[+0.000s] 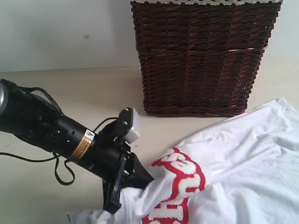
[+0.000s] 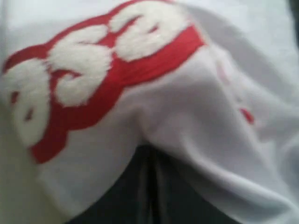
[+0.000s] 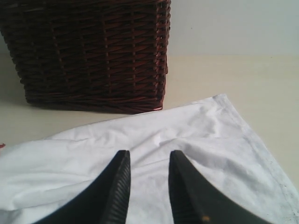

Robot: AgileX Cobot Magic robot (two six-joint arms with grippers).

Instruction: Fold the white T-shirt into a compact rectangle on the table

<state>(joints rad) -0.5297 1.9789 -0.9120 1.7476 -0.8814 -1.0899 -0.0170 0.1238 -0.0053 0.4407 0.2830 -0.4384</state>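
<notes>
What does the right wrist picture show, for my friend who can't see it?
The right claw, two black fingers with an open gap between them, points over a rumpled white T-shirt spread on a pale table. A dark brown wicker basket stands on the table behind the shirt.

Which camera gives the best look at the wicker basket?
The exterior view: the basket shows nearly whole, rim included. The right wrist view catches only its lower part; the left wrist view shows none of it.
</notes>
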